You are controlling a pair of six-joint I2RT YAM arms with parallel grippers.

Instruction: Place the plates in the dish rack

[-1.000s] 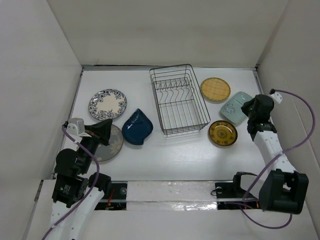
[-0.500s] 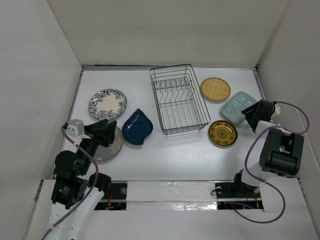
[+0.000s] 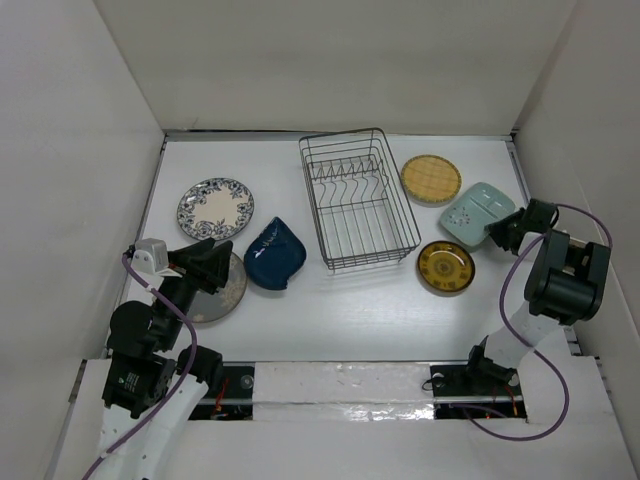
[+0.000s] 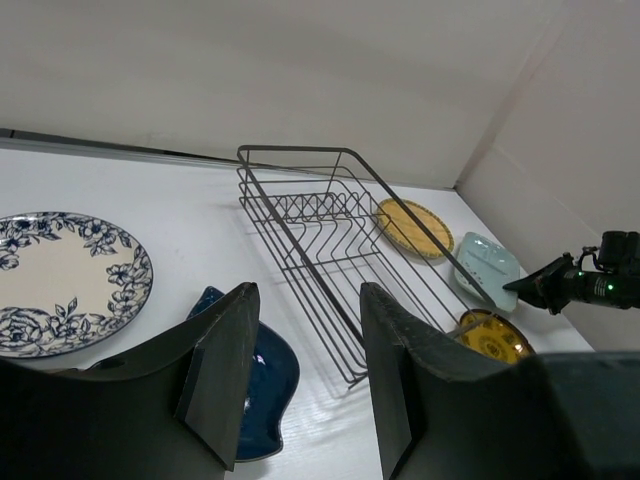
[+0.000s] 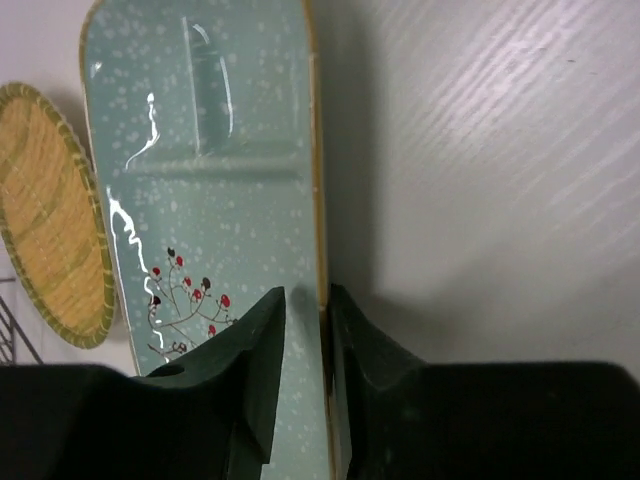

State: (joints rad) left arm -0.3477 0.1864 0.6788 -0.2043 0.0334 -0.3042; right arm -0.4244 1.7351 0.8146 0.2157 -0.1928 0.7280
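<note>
My right gripper [image 3: 497,232] is shut on the near-right rim of the pale green rounded-square plate [image 3: 475,212]; in the right wrist view its fingers [image 5: 262,330] straddle that rim [image 5: 318,200], gripper [image 5: 305,300]. My left gripper [image 3: 213,263] is open and empty above the grey speckled plate [image 3: 225,292], jaws wide apart in the left wrist view [image 4: 307,300]. The wire dish rack [image 3: 372,262] stands empty mid-table. The blue-floral plate [image 3: 215,208] and dark blue teardrop plate [image 3: 275,253] lie left of it. The two mustard-yellow plates [image 3: 431,178] [image 3: 446,267] lie right of it.
White walls enclose the table on the left, back and right; the right wall is close behind my right arm. The left wrist view shows the rack [image 4: 300,215], the floral plate [image 4: 60,280], the teardrop plate [image 4: 270,370] and the green plate [image 4: 485,265].
My right arm has swung down and outward, bringing its gripper low onto the green plate's rim; the plate has not shifted. My left gripper has barely moved.
</note>
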